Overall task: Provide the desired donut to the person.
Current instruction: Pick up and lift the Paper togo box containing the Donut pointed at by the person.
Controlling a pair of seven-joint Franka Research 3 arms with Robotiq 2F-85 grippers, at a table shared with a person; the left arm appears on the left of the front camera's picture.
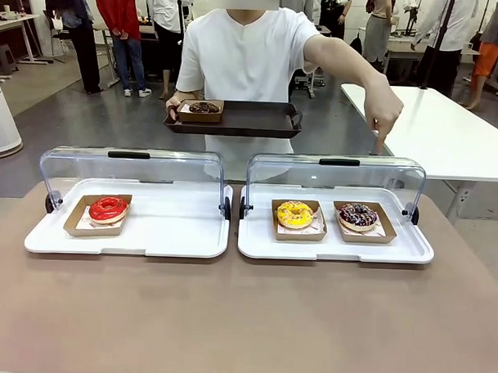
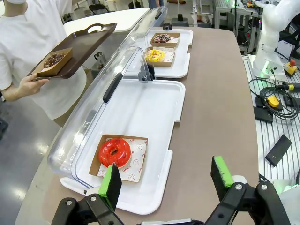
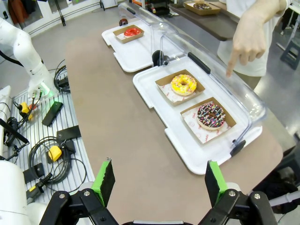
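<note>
On the table (image 1: 244, 317) in front of me I count two white trays, one (image 1: 174, 225) holding a single red donut (image 1: 108, 208), the other (image 1: 255, 236) holding two: a yellow donut (image 1: 295, 213) and a sprinkled chocolate donut (image 1: 358, 215). Both clear lids are raised. The person (image 1: 245, 64) carries a dark tray (image 1: 259, 120) with a fourth donut (image 1: 204, 108), and their pointing hand (image 1: 385, 118) aims down behind the sprinkled one. My left gripper (image 2: 166, 176) and right gripper (image 3: 160, 180) hang spread wide, holding nothing.
</note>
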